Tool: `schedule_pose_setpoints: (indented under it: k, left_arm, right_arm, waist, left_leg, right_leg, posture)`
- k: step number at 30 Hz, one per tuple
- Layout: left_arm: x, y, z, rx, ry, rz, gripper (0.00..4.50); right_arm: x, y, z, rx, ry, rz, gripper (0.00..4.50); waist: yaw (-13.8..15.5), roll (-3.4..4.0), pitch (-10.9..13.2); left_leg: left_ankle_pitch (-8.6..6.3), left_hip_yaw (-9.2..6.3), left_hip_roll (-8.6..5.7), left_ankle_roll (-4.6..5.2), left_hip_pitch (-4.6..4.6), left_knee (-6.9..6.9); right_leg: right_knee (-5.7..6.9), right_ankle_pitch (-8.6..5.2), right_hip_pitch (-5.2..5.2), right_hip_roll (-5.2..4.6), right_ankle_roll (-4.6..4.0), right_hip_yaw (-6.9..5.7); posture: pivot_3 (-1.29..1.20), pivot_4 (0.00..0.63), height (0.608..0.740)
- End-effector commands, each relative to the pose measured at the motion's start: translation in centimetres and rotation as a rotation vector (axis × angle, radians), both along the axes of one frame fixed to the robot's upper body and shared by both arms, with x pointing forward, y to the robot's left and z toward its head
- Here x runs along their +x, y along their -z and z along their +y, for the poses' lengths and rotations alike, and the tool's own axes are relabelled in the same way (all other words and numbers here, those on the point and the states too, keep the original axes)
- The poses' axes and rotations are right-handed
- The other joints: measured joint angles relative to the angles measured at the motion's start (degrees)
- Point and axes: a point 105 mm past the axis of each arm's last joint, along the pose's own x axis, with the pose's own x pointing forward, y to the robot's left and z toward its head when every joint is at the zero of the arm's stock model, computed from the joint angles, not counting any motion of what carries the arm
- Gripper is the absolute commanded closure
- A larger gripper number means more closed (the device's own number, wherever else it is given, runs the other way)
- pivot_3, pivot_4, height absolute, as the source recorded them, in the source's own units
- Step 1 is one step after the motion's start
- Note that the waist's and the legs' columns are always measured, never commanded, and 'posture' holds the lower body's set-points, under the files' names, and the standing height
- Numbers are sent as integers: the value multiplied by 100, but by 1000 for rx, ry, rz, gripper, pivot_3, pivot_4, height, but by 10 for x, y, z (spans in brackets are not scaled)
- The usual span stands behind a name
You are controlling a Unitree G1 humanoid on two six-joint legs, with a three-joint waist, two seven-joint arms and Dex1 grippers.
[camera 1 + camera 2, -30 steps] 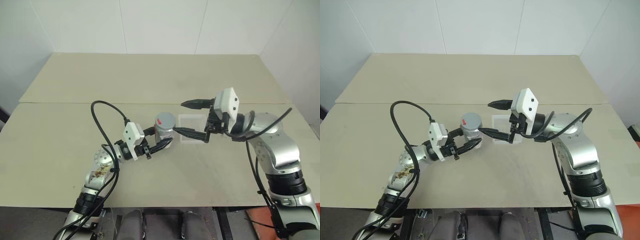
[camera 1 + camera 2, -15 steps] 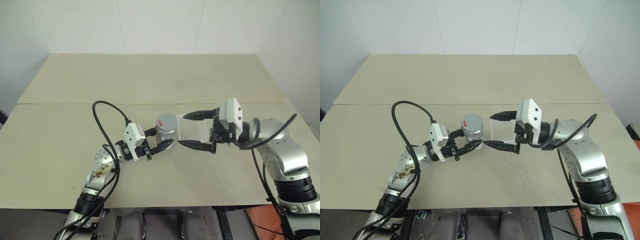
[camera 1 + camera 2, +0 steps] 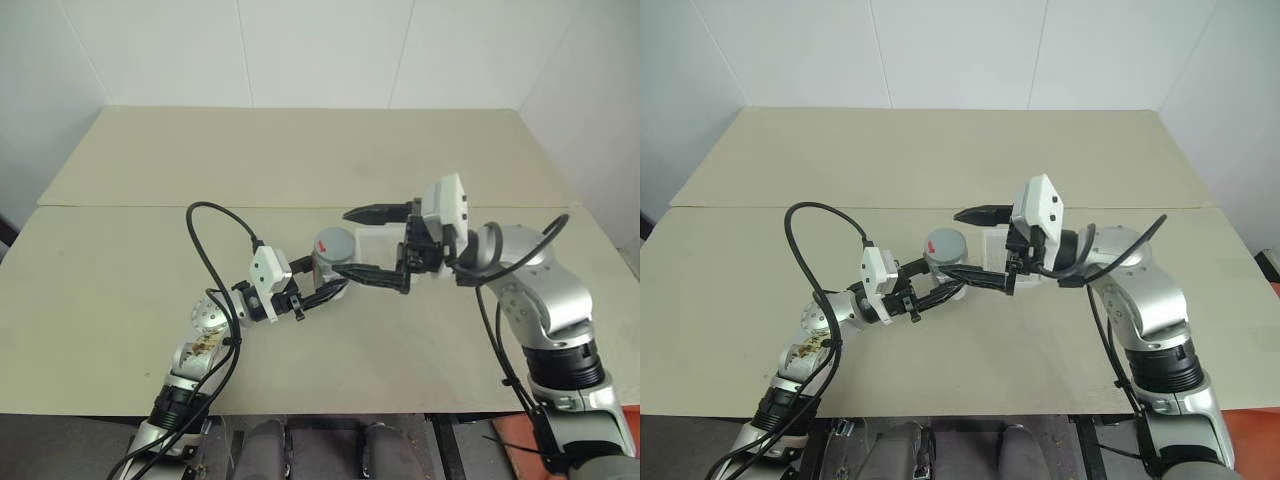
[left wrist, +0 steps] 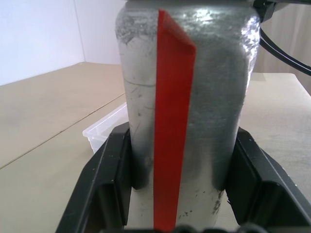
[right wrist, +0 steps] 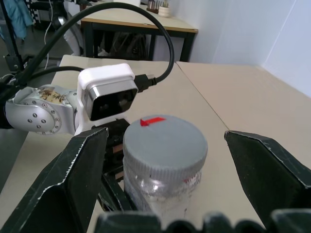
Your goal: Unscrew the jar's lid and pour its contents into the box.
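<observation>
A: Left gripper (image 3: 322,288) is clamped on the jar (image 3: 331,262), upright mid-table, the box (image 3: 388,243) just right of it.

B: Right gripper (image 3: 977,246), fingers spread wide, straddles the lid (image 5: 164,141). Rigid, light jar, I'd say; the ribbed lid rim looks the surest place to grip.

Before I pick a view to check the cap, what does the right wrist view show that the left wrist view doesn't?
Right wrist view: the lid from above, still on, its red arrow mark, the right gripper open with a finger on either side, and the left arm's camera housing.
Left wrist view: the left gripper shut on the jar's body, a red stripe down it, and a corner of the box behind.
Both: the jar and table.
</observation>
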Motion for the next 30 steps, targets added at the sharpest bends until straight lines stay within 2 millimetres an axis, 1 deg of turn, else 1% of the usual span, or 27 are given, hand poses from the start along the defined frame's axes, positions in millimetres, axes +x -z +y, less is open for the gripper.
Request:
schedule_pose_setpoints:
  k: [1,9,12,20,30]
  left_arm:
    - [-4,-13,-3,-17,13,-65,2267]
    - [-5,-12,-3,-19,8,-65,2267]
    - [-6,-12,-3,-18,9,-63,2267]
    - [-6,-13,-3,-16,16,-65,2267]
    - [-5,-13,-4,-18,15,-69,2267]
  right_arm:
    - [-1,-9,5,5,-11,-40,34]
    - [-2,-9,9,3,-40,-41,34]
    - [-1,-8,10,0,-38,-41,597]
    - [3,-5,10,-9,-26,-27,597]
    - [2,-3,9,-18,-39,-5,597]
  waist:
    - [-1,0,0]
    - [0,0,0]
    - [-1,0,0]
    - [-1,0,0]
    - [-1,0,0]
  left_leg:
    - [0,0,0,0,0,0]
    - [0,0,-1,0,-1,0]
    - [0,0,0,0,-1,0]
    - [0,0,0,0,-1,0]
    - [0,0,0,0,-1,0]
  right_leg:
    - [0,0,0,0,0,0]
    - [0,0,0,0,0,0]
    - [0,0,0,0,0,-1]
    - [0,0,0,0,0,-1]
    - [0,0,0,0,0,-1]
  posture:
    - [0,150,740]
    - [0,150,740]
    - [0,150,740]
    - [0,150,740]
    - [0,150,740]
